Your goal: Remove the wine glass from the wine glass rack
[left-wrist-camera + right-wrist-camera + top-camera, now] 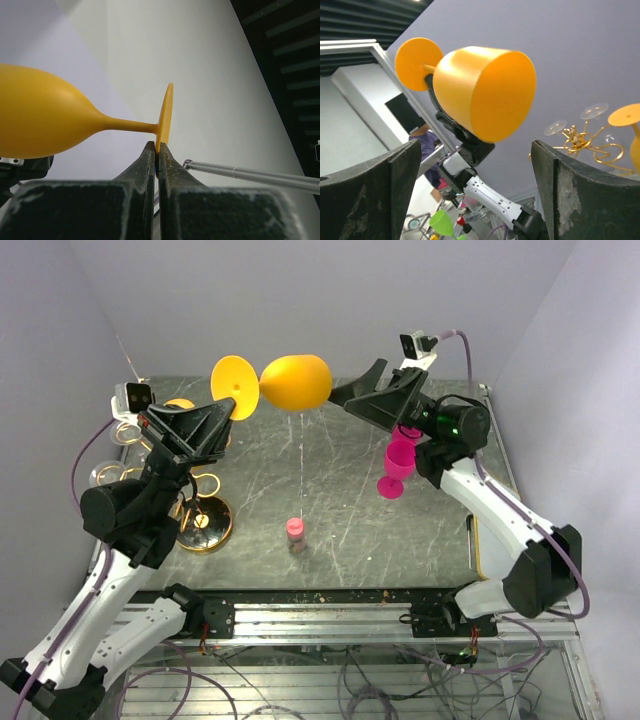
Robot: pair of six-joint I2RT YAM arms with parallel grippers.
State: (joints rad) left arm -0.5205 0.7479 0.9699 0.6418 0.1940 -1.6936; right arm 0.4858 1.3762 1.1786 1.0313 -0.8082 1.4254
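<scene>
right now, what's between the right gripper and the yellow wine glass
Only bare air: in the right wrist view the right gripper, fingers open, faces the yellow wine glass, which the left gripper pinches by its foot.

1. Orange wine glasses: we count two. The held orange glass point(45, 120) is pinched at its foot by the left gripper point(157, 149). The second orange glass point(625, 115) hangs behind that gripper.
2. Pink wine glasses point(398, 462): two, near the right gripper point(357, 380).
3. Clear glasses: we see two, the first clear glass point(594, 110) and the other clear glass point(555, 127).
4. Wine glass rack point(205, 525): one, below the left gripper.
</scene>
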